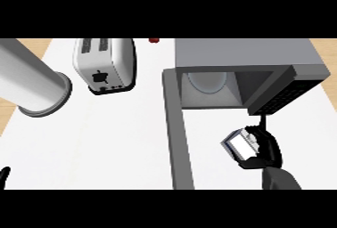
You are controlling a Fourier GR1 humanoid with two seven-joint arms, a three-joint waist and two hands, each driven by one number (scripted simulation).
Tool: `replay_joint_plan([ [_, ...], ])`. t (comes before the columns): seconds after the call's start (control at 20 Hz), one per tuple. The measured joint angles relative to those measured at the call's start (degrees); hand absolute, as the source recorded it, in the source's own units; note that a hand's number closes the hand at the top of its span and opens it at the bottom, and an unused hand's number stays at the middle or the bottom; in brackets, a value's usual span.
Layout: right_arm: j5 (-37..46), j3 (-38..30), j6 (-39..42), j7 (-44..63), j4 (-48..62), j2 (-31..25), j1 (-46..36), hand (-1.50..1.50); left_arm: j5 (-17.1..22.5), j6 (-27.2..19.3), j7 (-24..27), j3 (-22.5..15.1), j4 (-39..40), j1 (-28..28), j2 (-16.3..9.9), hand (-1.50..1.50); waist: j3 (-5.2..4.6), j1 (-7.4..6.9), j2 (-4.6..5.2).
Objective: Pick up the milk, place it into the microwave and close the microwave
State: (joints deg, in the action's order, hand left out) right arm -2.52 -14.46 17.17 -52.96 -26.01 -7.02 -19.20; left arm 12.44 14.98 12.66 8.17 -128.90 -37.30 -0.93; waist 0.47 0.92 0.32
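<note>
Head view: right hand (pixel 266 149) curled around milk (pixel 238 144), held just before open microwave (pixel 244 71); left hand (pixel 4 176) barely visible, state indeterminable.

A single head view looks steeply down on the white counter (pixel 112 138) from above the robot's own position. The far side lies at the top, where the toaster (pixel 105 64) and the open microwave (pixel 247 67) stand. The right hand (pixel 263 149) enters from the lower edge at right, nearer the camera. No second view overlaps this one.
</note>
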Motion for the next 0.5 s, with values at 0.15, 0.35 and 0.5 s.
replay_joint_plan([
  [0.15, 0.3, 2.3, 0.0, 2.6, -3.9, 1.5, 0.3, 1.50, 0.8, 0.9, 0.7, 1.2, 0.7, -0.7, -0.4, -1.50, 0.10, 0.09, -0.10],
  [0.35, 0.6, 5.5, -0.3, 6.1, -12.2, 3.4, 2.2, 1.50, 1.3, 1.2, 1.2, 2.1, 1.3, -1.0, -0.3, -1.50, -0.10, 0.42, -0.49],
  [0.5, 0.3, 8.3, -0.5, 9.9, -21.8, 5.1, 5.7, 1.50, 1.6, 2.1, 2.6, 2.5, 2.1, -2.0, 0.0, -1.50, -0.43, 0.56, -0.95],
])
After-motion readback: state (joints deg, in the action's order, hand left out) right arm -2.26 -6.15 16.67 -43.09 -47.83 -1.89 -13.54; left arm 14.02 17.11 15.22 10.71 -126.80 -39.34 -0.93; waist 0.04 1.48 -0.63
